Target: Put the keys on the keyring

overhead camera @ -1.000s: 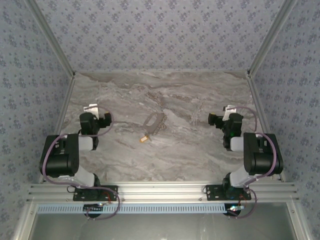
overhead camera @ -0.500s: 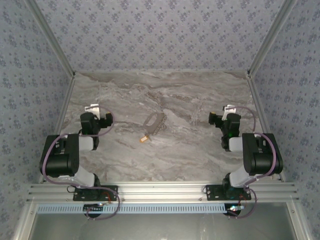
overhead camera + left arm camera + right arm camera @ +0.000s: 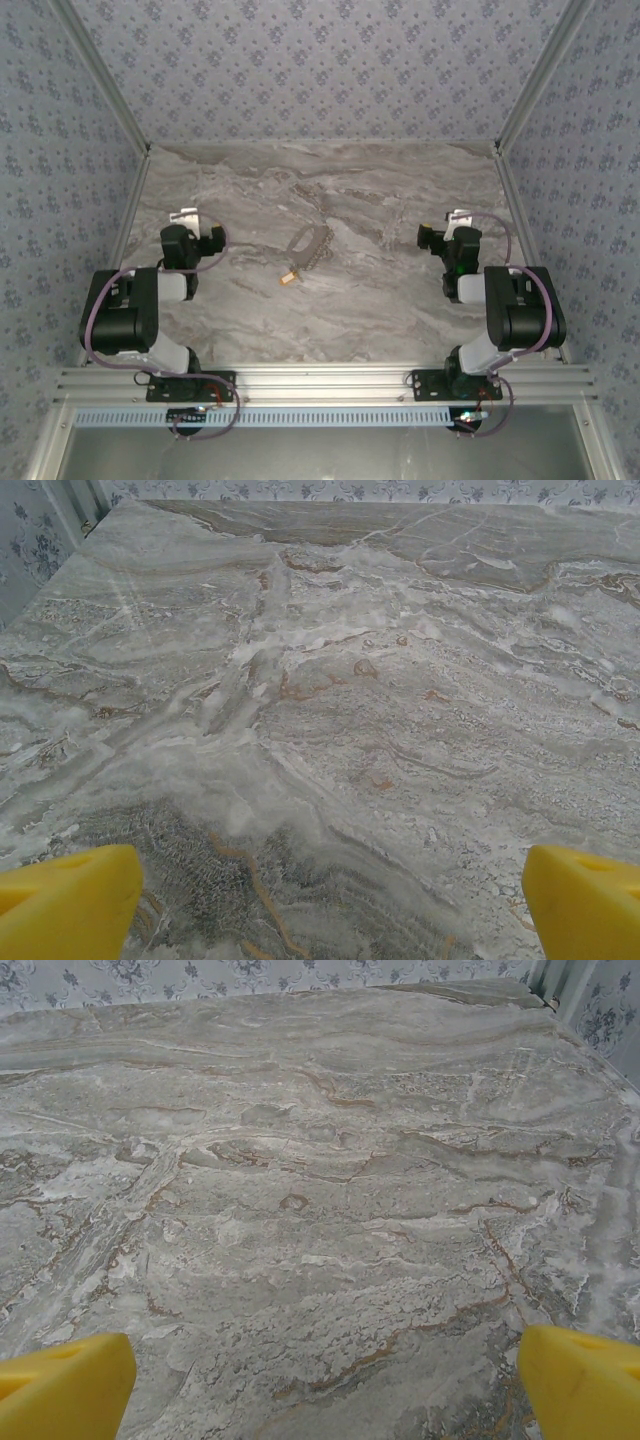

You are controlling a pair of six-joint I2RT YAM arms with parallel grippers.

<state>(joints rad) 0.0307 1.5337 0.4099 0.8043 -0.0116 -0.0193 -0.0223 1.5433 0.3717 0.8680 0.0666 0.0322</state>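
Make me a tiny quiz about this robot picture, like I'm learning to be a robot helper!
1. True or false: the left gripper is holding the keyring.
2. Fill in the missing word: the right gripper has its jaws ____.
3. Where is the little yellow-orange key?
A. pinched in the right gripper
B. lying on the table at the near end of the keyring
C. hanging from a hook

Key:
1. False. The left gripper is empty, and the keyring lies on the table between the two arms.
2. open
3. B
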